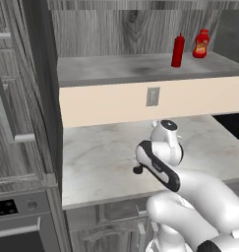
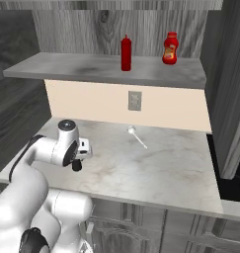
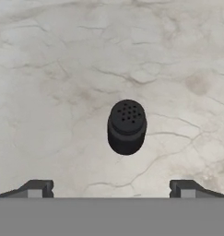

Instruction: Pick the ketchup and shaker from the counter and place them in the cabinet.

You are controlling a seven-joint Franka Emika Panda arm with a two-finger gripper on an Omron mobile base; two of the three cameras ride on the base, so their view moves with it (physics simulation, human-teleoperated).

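Note:
The ketchup (image 1: 178,50) (image 2: 126,53), a slim dark-red bottle, stands upright on the shelf board of the grey wood-grain cabinet (image 1: 111,70) (image 2: 77,66). In the hand view the shaker (image 3: 126,126), a small black cylinder with a perforated top, stands upright on the marble counter (image 3: 49,92). My gripper (image 3: 111,189) hangs above it, looking straight down. It is open, its fingertips (image 3: 37,189) wide apart, with nothing between them. From the base views my hand hovers over the front part of the counter (image 1: 96,157) (image 2: 156,168).
A squat bright-red bottle with a yellow label (image 1: 201,44) (image 2: 170,48) stands on the shelf to the right of the ketchup. A pale spoon (image 2: 137,137) lies on the counter below a wall outlet (image 2: 135,100). An oven (image 1: 17,221) sits left; a dark cooktop (image 2: 235,183) right.

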